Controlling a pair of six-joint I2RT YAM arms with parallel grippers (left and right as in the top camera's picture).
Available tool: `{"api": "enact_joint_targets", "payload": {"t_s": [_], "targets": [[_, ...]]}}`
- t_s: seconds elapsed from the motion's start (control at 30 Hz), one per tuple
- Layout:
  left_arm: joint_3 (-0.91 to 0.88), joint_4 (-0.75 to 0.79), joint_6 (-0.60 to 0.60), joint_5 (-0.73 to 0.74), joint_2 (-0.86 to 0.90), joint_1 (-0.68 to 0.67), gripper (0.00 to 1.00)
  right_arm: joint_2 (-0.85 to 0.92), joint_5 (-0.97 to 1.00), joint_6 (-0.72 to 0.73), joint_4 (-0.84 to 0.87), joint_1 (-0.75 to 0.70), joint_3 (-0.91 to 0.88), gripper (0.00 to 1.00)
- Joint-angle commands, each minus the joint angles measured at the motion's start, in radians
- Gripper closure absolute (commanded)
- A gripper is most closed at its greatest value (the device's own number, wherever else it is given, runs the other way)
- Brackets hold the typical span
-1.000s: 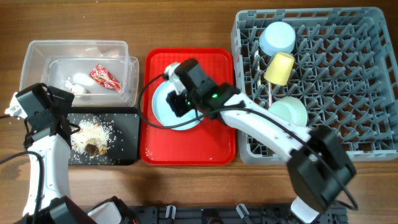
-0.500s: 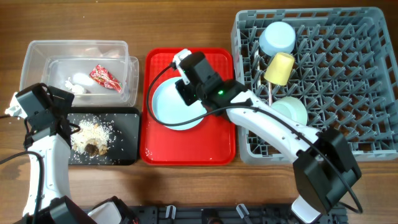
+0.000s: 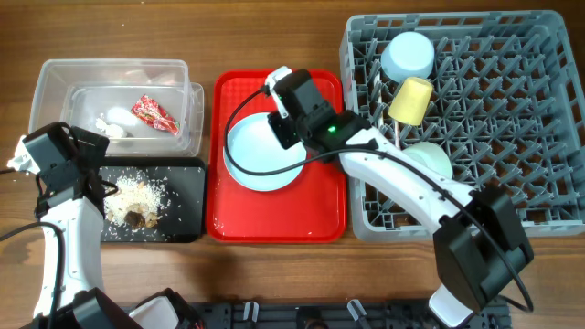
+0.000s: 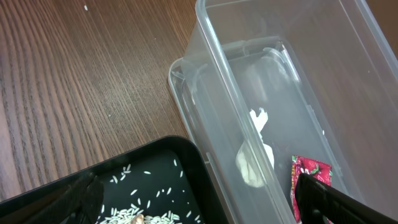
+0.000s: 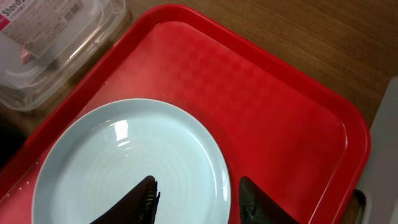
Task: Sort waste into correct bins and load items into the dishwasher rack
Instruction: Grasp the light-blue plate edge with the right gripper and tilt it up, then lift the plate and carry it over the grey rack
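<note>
Lighting was bright and even from above, with short, soft shadows. A pale glare sat on the light blue plate (image 5: 118, 168), left of centre in the right wrist view. Reflections streaked the clear tub (image 4: 273, 93). The overhead view was sharp throughout.

Plate (image 3: 258, 157) rim under the right arm (image 3: 384, 174); wrapper (image 4: 309, 170) half behind a pincer finger (image 4: 336, 200)

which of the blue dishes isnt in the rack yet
The light blue plate: it lies flat on the red tray, outside the crate. The small light blue bowl already sits in the grey rack.
</note>
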Motion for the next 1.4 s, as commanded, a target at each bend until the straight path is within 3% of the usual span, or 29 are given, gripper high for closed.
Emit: {"api": "enact_joint_targets", "payload": {"t_s": [0.0, 0.6, 0.7, 0.77, 0.87, 1.1, 1.2, 1.37], "targets": [[0.01, 0.003, 0.015, -0.006, -0.011, 0.005, 0.0, 0.049, 0.017, -0.011, 0.016, -0.018, 0.009, 0.55], [0.01, 0.003, 0.016, -0.006, -0.011, 0.005, 0.0, 0.296, 0.05, -0.021, 0.066, -0.027, 0.009, 0.52], [0.01, 0.003, 0.015, -0.006, -0.011, 0.005, 0.0, 0.297, 0.05, -0.021, 0.053, -0.027, 0.009, 0.69], [0.01, 0.003, 0.015, -0.006, -0.011, 0.005, 0.0, 0.297, 0.05, -0.021, 0.041, -0.027, 0.009, 0.95], [0.01, 0.003, 0.016, -0.006, -0.011, 0.005, 0.0, 0.289, 0.05, -0.021, 0.014, -0.027, 0.011, 0.96], [0.01, 0.003, 0.016, -0.006, -0.011, 0.005, 0.0, 0.089, 0.066, -0.015, 0.0, -0.027, 0.019, 0.96], [0.01, 0.003, 0.016, -0.006, -0.011, 0.005, 0.0, -0.093, 0.181, -0.051, 0.007, -0.027, 0.019, 0.96], [0.01, 0.003, 0.016, -0.006, -0.011, 0.005, 0.0, -0.336, 0.537, -0.171, 0.005, -0.027, 0.018, 0.96]]}}
